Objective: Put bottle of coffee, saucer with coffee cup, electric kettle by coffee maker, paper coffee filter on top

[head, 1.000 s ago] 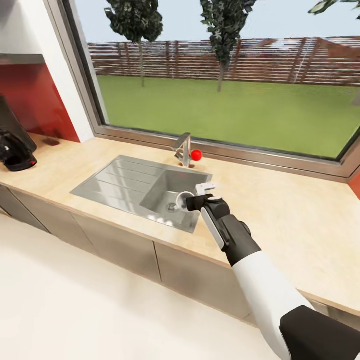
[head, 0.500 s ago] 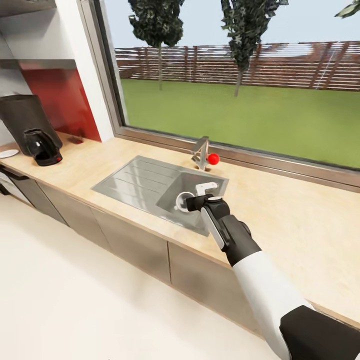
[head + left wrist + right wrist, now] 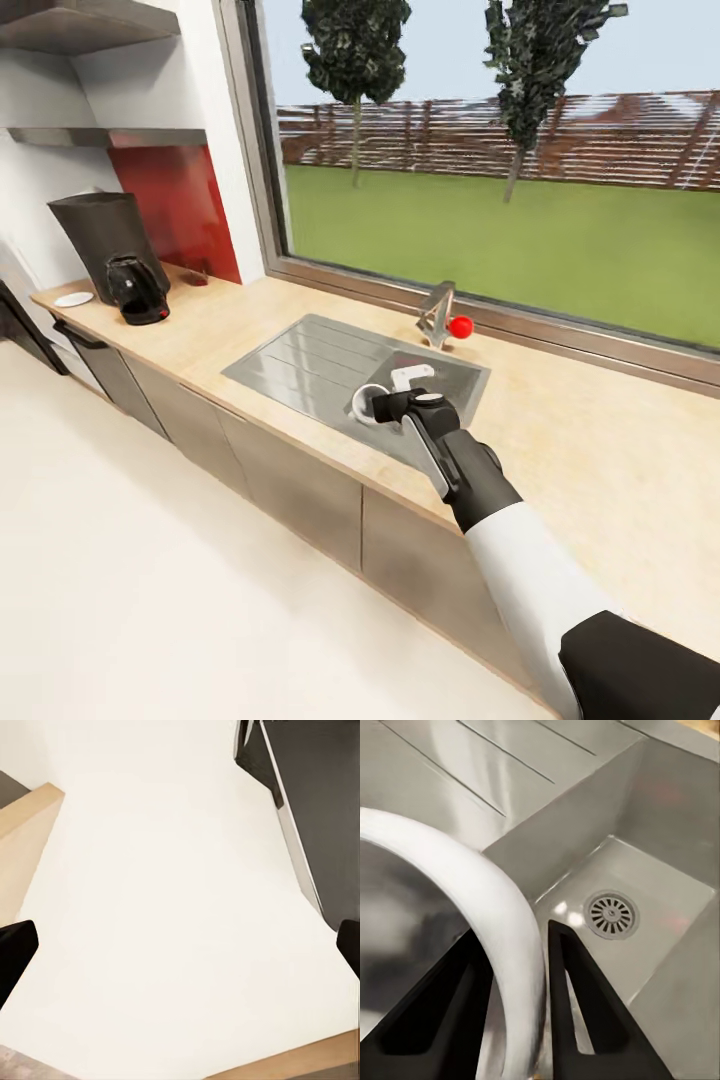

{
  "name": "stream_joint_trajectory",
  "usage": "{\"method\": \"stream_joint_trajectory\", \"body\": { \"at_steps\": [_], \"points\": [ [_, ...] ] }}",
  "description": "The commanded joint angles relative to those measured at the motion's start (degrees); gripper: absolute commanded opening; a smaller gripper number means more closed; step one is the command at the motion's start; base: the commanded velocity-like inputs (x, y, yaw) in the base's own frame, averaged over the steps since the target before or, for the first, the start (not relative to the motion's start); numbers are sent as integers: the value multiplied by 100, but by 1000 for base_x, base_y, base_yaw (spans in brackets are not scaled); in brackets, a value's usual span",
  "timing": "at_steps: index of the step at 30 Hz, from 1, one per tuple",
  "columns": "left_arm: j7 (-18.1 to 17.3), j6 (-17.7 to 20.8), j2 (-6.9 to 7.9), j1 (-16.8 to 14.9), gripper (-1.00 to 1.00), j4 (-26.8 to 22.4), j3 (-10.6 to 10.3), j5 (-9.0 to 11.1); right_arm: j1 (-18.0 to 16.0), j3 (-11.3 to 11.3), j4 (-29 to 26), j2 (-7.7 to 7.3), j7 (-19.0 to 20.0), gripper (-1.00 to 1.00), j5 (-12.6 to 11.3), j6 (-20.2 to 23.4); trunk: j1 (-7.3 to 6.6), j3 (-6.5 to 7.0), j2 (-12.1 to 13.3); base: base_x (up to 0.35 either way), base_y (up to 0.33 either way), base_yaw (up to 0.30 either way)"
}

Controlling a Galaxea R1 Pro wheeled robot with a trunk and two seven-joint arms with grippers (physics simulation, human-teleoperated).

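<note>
My right gripper (image 3: 385, 405) is shut on the rim of the white coffee cup (image 3: 366, 401), holding it above the sink basin. In the right wrist view the cup's rim (image 3: 502, 922) runs between the two dark fingers (image 3: 581, 1005). The black coffee maker (image 3: 125, 262) stands on the countertop at the far left, and the white saucer (image 3: 73, 299) lies just beside it near the counter's end. My left gripper (image 3: 180, 952) is open over bare floor with nothing between its fingers.
A steel sink (image 3: 300, 355) with a drainboard is set into the beige countertop (image 3: 590, 440). A faucet (image 3: 437, 315) with a red knob (image 3: 460, 326) stands behind it under the big window. Wall shelves (image 3: 90, 25) hang above the coffee maker. Pale floor lies before the cabinets.
The camera has swung left along the counter, bringing the whole coffee maker, the saucer and the shelves into view. My right gripper keeps the cup in the same hold.
</note>
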Motion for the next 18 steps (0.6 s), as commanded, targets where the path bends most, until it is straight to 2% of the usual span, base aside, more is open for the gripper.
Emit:
{"method": "stream_joint_trajectory", "body": {
  "at_steps": [1,18],
  "points": [
    [13,-15,0,1,100,-4,41,-60,-5,9,-3,0,-47,-100,-63,18,3,-2,-10,0,0,210],
    [13,-15,13,1,100,-4,41,-60,-5,9,-3,0,-47,-100,-63,18,3,113,-10,0,0,194]
  ]
}}
